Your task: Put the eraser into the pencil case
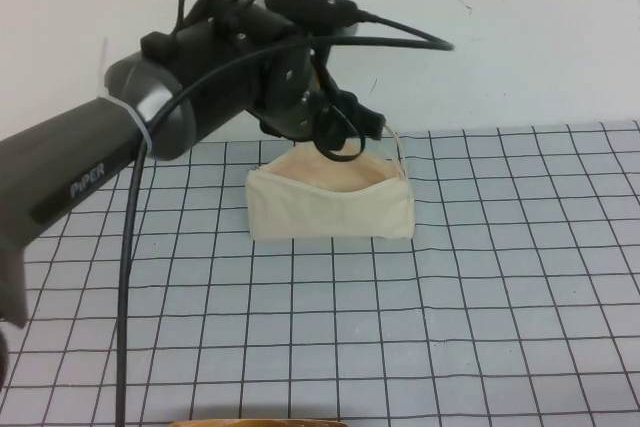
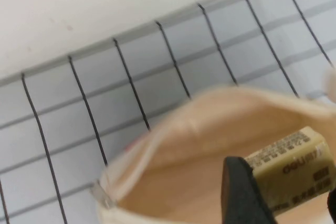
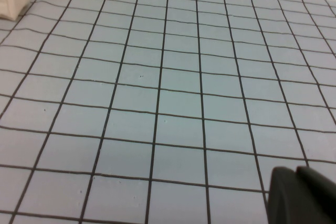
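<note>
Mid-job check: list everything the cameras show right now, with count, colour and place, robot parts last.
pencil case: one, cream-white, mouth open, on the grid mat near its far edge.
eraser: one, pale yellow-tan with dark print, held over the open pouch mouth.
grid mat: one, pale grey-blue with black lines, covering the table.
wall: white, behind the mat.
left gripper: one, black, above the pouch, shut on the eraser.
right gripper: one, black, low over bare mat, only partly seen.
</note>
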Tool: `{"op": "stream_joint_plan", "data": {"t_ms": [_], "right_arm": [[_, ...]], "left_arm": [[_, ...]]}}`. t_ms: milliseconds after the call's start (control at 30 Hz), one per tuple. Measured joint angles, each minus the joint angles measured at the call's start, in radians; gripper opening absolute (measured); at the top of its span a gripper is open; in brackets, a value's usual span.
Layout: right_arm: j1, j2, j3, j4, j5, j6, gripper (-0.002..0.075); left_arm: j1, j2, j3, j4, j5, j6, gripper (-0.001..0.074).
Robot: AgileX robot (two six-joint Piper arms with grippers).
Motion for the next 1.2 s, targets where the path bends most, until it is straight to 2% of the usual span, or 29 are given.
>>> {"op": "stream_joint_plan", "data": {"t_ms": [300,500,633,700,767,900,933,1033,1200], "right_arm": [[0.000,0.000,0.000,0.000,0.000,0.000,-0.0001],[0.000,0.000,0.000,0.000,0.000,0.000,-0.0001],[0.000,0.000,0.000,0.002,0.000,0.000,-0.0001],[0.000,0.000,0.000,0.002,0.000,0.000,-0.0001],[0.000,0.000,0.000,0.002,0.000,0.000,-0.0001],[0.000,0.000,0.000,0.002,0.000,0.000,-0.0001],[0.000,0.000,0.000,0.002,0.000,0.000,-0.0001],[0.000,0.000,0.000,0.002,0.000,0.000,-0.0001],[0.000,0.000,0.000,0.002,0.000,0.000,-0.0001]], "left_arm": [[0.029,0.093,0.000,-0.024,-0.079,0.015,0.0303],[0.029,0.107,-0.002,-0.022,-0.056,0.015,0.0440],[0.029,0.090,-0.010,0.006,0.001,0.020,0.0456],[0.029,0.055,-0.010,0.015,0.037,0.040,0.0416],[0.029,0.008,-0.010,0.015,0.084,0.060,0.0336],[0.027,-0.155,0.067,-0.012,0.113,0.090,0.0103],[0.023,-0.210,0.113,-0.017,0.103,0.090,0.0066],[-0.001,-0.374,0.276,-0.033,0.037,0.094,0.0020],[-0.030,-0.658,0.597,-0.095,-0.117,0.094,0.0003]]}}
